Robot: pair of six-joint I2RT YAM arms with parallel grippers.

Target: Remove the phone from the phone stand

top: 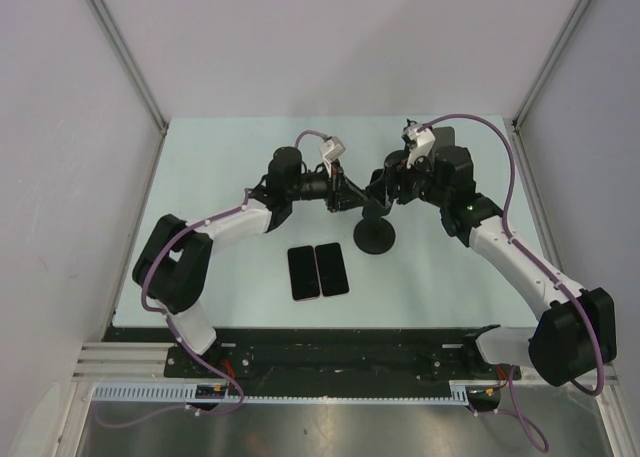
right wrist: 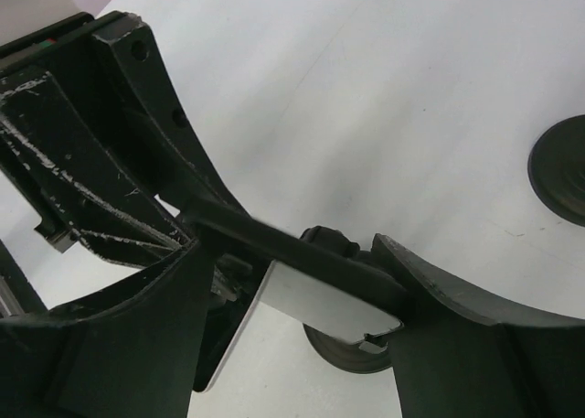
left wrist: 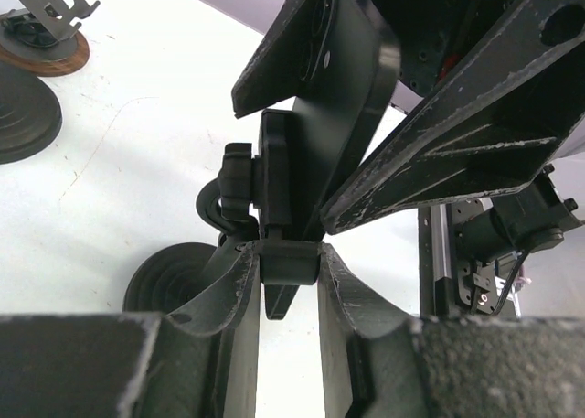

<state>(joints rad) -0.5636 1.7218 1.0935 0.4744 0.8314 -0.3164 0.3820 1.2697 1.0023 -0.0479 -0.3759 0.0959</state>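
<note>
The black phone stand has a round base point(top: 376, 235) on the table, and its neck rises between my two grippers. My left gripper point(top: 349, 193) comes in from the left and is shut on the stand's cradle block point(left wrist: 289, 259) just below the phone. The dark phone point(left wrist: 322, 98) leans on the cradle above my left fingers. My right gripper point(top: 381, 189) comes in from the right and is closing across the phone's edges point(right wrist: 306, 258). The phone's glossy face point(right wrist: 320, 301) shows between its fingers, and the stand's base point(right wrist: 352, 356) lies below.
Two dark phones point(top: 305, 272) point(top: 332, 268) lie flat side by side in front of the stand. A second black disc base point(right wrist: 559, 169) and a silver stand on a wooden base point(left wrist: 44, 43) sit near the back right. The grey walls are close to the table.
</note>
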